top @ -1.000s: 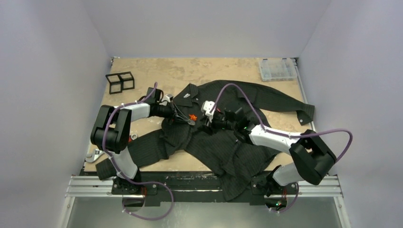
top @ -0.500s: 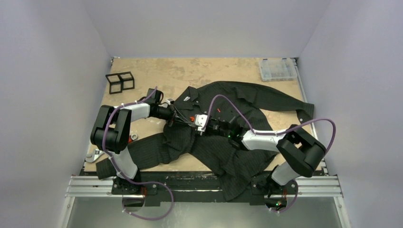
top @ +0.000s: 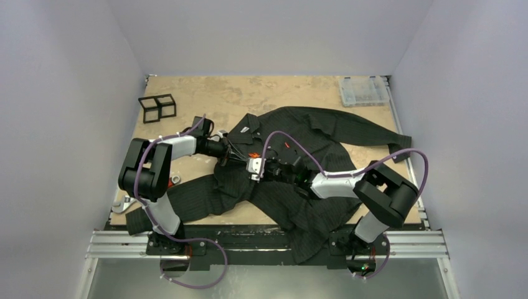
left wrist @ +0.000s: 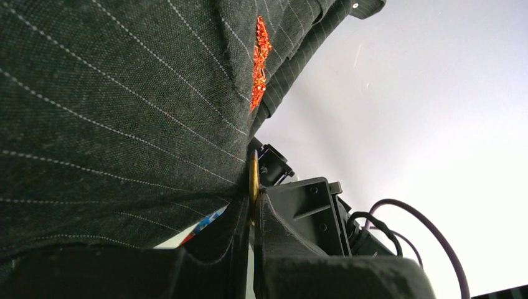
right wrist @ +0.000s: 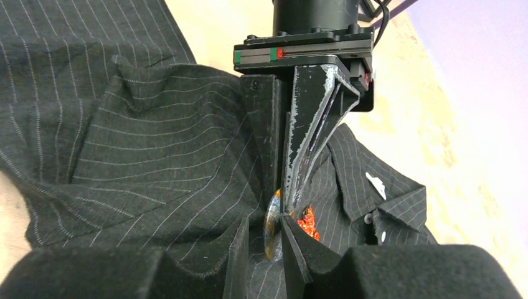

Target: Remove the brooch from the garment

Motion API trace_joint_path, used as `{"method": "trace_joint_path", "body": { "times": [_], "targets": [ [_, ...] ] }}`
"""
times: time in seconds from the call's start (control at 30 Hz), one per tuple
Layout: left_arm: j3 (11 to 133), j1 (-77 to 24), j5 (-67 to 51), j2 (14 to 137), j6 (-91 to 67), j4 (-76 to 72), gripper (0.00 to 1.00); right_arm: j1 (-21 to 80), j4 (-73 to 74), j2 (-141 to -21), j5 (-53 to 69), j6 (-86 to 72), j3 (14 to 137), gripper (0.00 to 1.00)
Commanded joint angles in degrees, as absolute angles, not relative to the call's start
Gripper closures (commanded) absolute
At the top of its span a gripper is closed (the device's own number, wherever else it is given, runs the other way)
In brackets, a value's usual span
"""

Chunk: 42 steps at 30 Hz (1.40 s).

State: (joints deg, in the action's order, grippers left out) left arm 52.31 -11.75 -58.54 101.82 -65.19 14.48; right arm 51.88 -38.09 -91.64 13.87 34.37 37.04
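Tan tabletop (top: 280, 93) under crumpled pinstriped garment (top: 348, 128); glittery orange brooch (left wrist: 257, 62), narrow shape.

Looks like a robotics lab test cell to me: plain pale walls (top: 62, 93) box in a scuffed plywood tabletop (top: 249, 93) with an aluminium rail (top: 268, 244) along the near edge. A clear compartment box (top: 364, 91) and black wire cube frames (top: 157, 108) sit at the back.

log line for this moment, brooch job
phase: pinching at brooch | left gripper: shut on garment | right gripper: closing on metal disc beside brooch | brooch: on garment
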Motion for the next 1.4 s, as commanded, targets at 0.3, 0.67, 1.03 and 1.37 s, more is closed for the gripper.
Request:
{"method": "trace_joint_path", "body": {
  "times": [0.3, 0.67, 1.03, 1.37],
  "targets": [
    [52.21, -11.61, -61.08, 99.70, -66.45, 13.49, 1.00, 53.00, -39.59, -93.99, 6.69, 35.31, 41.08, 1.00],
    [57.39, -2.77, -55.50, 91.83, -48.17, 17.21, 0.34, 48.00, -39.60, -91.89, 16.28, 14.75, 42.87, 1.00],
    [53.01, -0.16, -52.81, 81.42, -28.62, 18.89, 0.32, 43.77, -34.41, -93.22, 23.93, 3.43, 48.28, 1.00],
    [57.81, -4.62, -56.95, 86.46, -26.36, 25.20, 0.41, 47.89, -48.96, -90.69, 12.52, 28.84, 38.69, 1.00]
  ]
}}
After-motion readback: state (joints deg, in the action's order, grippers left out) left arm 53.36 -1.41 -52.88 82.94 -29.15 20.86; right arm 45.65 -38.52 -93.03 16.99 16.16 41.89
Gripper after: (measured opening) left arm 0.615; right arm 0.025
